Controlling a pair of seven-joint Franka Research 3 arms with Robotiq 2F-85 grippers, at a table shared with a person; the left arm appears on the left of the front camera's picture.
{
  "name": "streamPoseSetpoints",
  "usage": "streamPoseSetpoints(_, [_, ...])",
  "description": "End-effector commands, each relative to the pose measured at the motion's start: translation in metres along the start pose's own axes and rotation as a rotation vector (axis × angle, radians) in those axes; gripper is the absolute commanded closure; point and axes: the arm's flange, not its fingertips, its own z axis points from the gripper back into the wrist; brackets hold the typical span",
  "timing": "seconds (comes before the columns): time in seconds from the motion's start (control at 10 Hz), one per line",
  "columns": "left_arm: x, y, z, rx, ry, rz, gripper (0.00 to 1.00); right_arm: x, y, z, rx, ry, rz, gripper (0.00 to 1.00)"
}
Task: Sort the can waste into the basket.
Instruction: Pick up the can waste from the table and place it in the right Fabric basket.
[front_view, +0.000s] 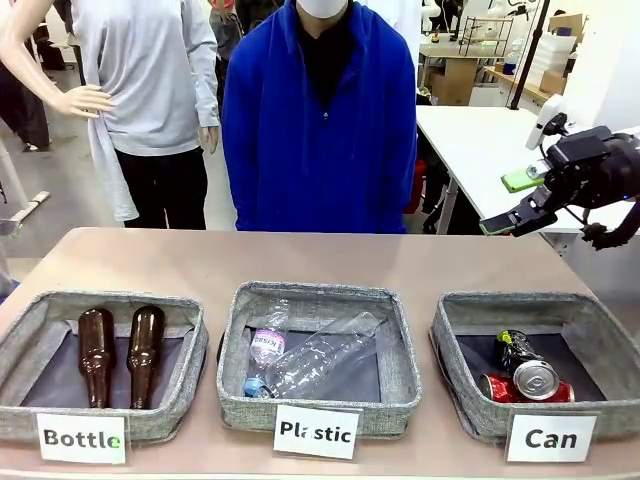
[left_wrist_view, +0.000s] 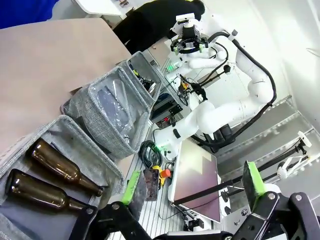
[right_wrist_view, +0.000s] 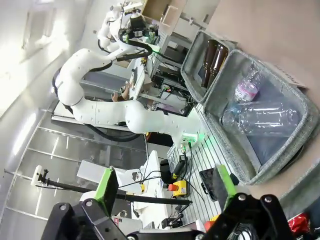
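Cans (front_view: 525, 378) in basket (front_view: 462, 378); claws apparently open.

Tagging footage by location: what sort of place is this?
Probably a robotics lab set up for a waste-sorting demo: labelled fabric baskets on the table, a white robot arm mounted beside it, and white worktables behind.

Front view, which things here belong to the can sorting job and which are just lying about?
Job: red can, silver and dark can, both already in the "Can" basket.

Lying about: two brown glass bottles in the "Bottle" basket, clear plastic bottles in the "Plastic" basket.
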Motion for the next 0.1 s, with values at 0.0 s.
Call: streamPoseSetpoints(0.0, [0.0002, -0.0018, -0.0002, 0.002, -0.006, 0.013, 0.00, 0.0043, 0.0057, 0.0010, 0.000, 0.002, -0.019, 0.00])
